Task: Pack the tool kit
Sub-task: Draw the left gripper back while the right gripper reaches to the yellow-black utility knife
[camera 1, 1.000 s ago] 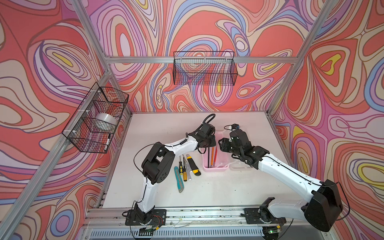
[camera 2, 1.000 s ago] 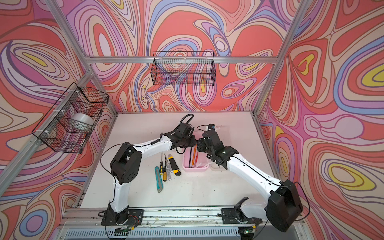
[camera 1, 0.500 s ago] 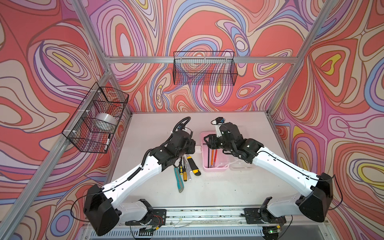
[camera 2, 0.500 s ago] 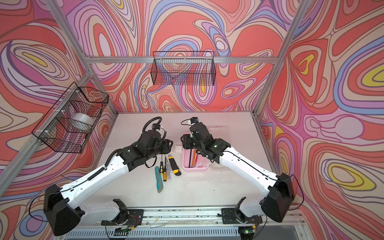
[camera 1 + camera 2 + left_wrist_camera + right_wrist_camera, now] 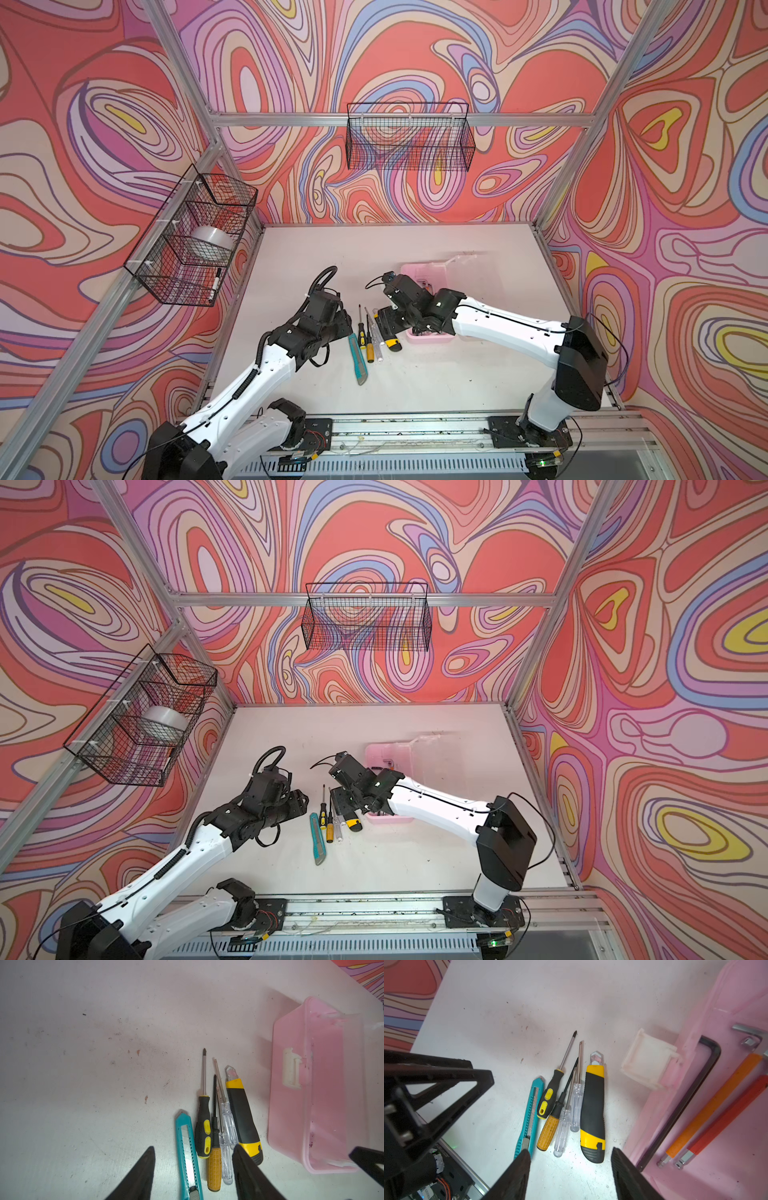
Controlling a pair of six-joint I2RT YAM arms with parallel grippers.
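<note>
The pale-pink case (image 5: 417, 271) lies open on the table, its translucent lid (image 5: 467, 272) flopped to the right. Black, orange and red hex keys (image 5: 716, 1101) rest inside it. Left of the case lie a yellow-black knife (image 5: 242, 1113), several small screwdrivers (image 5: 203, 1124) and a teal knife (image 5: 186, 1147), side by side. My left gripper (image 5: 347, 326) hovers open and empty over the handle ends of the teal knife and screwdrivers. My right gripper (image 5: 384, 322) hangs open and empty above the yellow-black knife (image 5: 592, 1109), next to the case wall (image 5: 660, 1109).
A black wire basket (image 5: 195, 237) on the left wall holds a white bowl. Another wire basket (image 5: 409, 137) hangs on the back wall. The case's white latch (image 5: 648, 1061) sticks out toward the tools. The arms' mounting rail (image 5: 415, 428) runs along the front edge.
Both grippers have moved away from the case, leftward and toward the front, and now hang over the row of tools. Both pairs of jaws have spread wider.
</note>
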